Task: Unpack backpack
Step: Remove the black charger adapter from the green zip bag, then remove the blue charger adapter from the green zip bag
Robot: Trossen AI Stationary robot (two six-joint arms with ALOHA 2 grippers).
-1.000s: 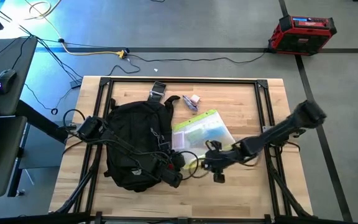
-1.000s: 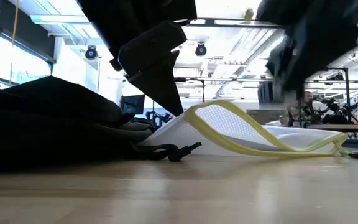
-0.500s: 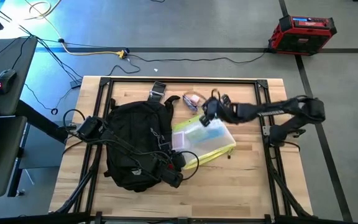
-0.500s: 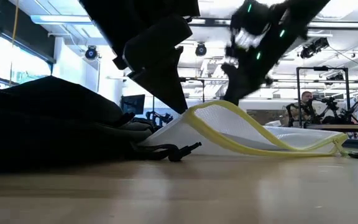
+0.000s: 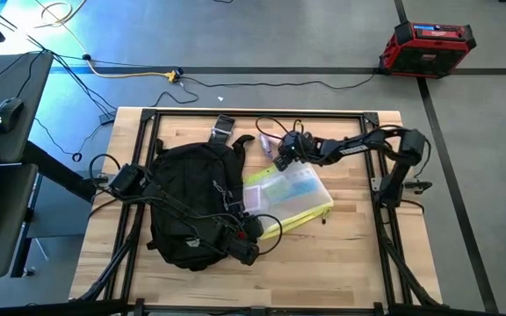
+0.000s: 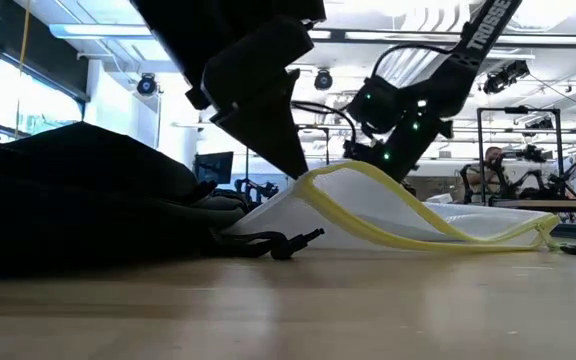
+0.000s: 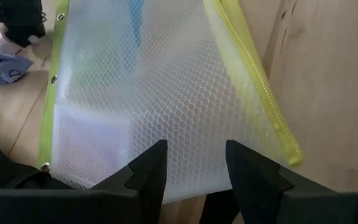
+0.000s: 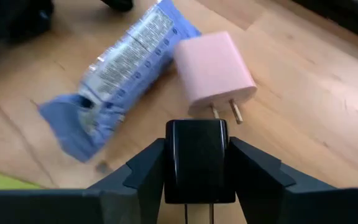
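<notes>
The black backpack (image 5: pixel 187 202) lies on the left half of the table. To its right lies a translucent pouch (image 5: pixel 288 193) with yellow trim, and my left gripper (image 5: pixel 246 230) is open over its near left end. A pink charger (image 8: pixel 215 71) and a blue packet (image 8: pixel 120 68) lie on the wood beyond the pouch's far edge. My right gripper (image 5: pixel 281 156) hovers just short of them, slanting down, with a black adapter (image 8: pixel 197 149) between its fingers. My left gripper holds its two fingers apart at the pouch's short end (image 7: pixel 191 182), slanting down from the backpack's side. That end is raised (image 6: pixel 318 178), and the pouch slopes down to its other end on the table (image 6: pixel 538 232). My right gripper holds the black adapter by two opposite sides (image 8: pixel 169 155) between its fingers. The adapter sits upright in the hold; whether it touches the table I cannot tell.
Black frame rails (image 5: pixel 372 158) run along the table's sides and far edge. Backpack straps (image 5: pixel 222 132) reach toward the far edge. Cables trail around the left arm (image 5: pixel 112 180). Bare wood lies at the near right (image 5: pixel 341 263). A person (image 6: pixel 493 165) shows in the room behind.
My right gripper has swung from the near side of the pouch over it toward the table's far edge and left, turning and sinking, and now stands by the pink charger and blue packet. The pouch and backpack have stayed in place.
</notes>
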